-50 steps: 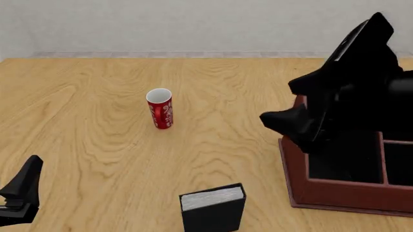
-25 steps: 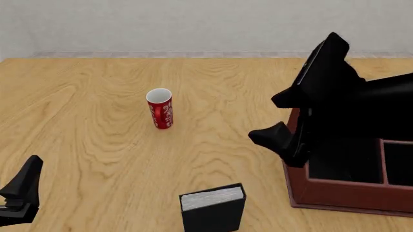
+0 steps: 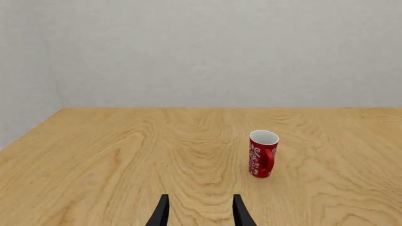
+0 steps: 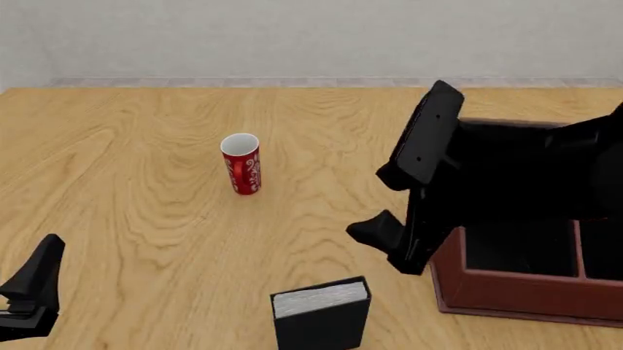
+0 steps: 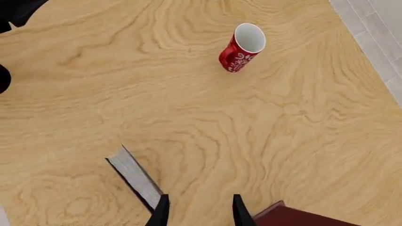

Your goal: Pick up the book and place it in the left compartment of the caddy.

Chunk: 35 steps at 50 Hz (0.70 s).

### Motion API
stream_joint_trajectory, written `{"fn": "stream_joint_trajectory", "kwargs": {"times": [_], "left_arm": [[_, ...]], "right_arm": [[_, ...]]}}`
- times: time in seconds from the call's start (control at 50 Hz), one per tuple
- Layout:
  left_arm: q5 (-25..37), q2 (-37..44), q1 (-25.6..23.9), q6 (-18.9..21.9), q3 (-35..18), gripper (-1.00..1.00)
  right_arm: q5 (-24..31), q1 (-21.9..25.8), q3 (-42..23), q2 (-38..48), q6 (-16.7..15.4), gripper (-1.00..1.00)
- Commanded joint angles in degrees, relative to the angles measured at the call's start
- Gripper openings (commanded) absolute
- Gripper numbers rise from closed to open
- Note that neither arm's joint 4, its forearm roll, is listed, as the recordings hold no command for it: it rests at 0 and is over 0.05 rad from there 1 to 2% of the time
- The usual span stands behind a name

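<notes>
The book (image 4: 322,313) stands upright on the tabletop (image 4: 146,182) at the near edge, its page edge facing up, left of the caddy (image 4: 506,292) and well apart from the red mug (image 4: 241,163) farther back. It is a thick hardcover: judged rigid, fairly heavy for its size, not fragile. The plain covers look smooth, so slip is a risk if the squeeze is light.

Best hold, as a judgement: pinch across the two covers from above, near the middle of the top edge, so the weight hangs evenly and the book does not swing. Standing on its lower edge, it could topple if nudged sideways first.

Appearance: black covers and spine, white-grey page block on top; in the right wrist view only that pale strip shows.

Right claw (image 4: 389,211): fingers spread, empty, above the tabletop just left of the caddy and beyond the book. Left claw (image 4: 29,292): parked at the near left, fingers apart in the left wrist view, holding nothing.

The left compartment (image 4: 516,248) is partly hidden by the right arm.
</notes>
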Motion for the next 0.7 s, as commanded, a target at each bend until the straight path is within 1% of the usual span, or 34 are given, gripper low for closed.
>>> {"fn": "stream_joint_trajectory", "kwargs": {"times": [0.02, 0.18, 0.32, 0.7], "left_arm": [[0.0, 0.0, 0.0, 0.0, 0.0, 1.00], [0.0, 0.0, 0.0, 0.0, 0.0, 1.00], [0.0, 0.0, 0.0, 0.0, 0.0, 1.00], [0.0, 0.0, 0.0, 0.0, 0.0, 1.00]], "right_arm": [[-0.1, 1.6, -0.4, 2.2, -0.5, 1.00], [-0.3, 3.4, -0.5, 4.4, -0.1, 1.00], [-0.6, 4.0, -0.2, 5.3, -0.2, 1.00], [-1.8, 6.4, 2.5, 7.6, 0.5, 1.00]]}}
